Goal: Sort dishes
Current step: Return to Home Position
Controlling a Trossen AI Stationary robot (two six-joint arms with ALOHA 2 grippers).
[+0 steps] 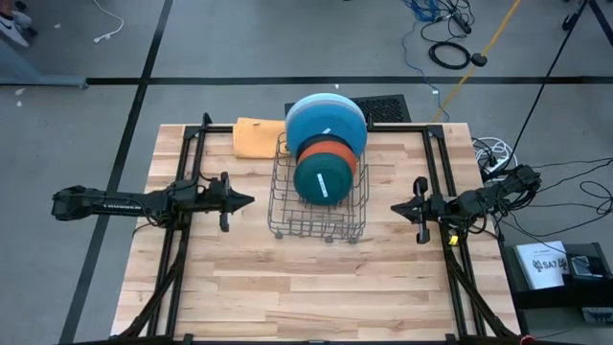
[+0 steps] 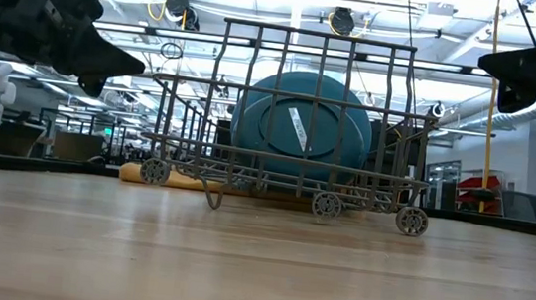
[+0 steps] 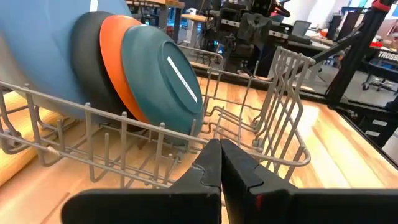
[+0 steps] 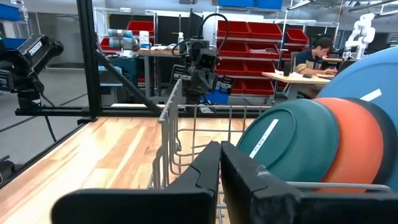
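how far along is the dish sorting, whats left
Looks done: the round dark teal plate, round orange plate, round black plate and larger blue plates stand on edge in the grey metal wire rack. In hand: nothing; the left gripper and right gripper flank the rack, fingers shut and empty. Left: no plate shows outside the rack, probably only parking the arms.

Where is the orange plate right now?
Seen from above, the orange plate stands in the wire rack mid-table, between the dark teal plate and the black plate.
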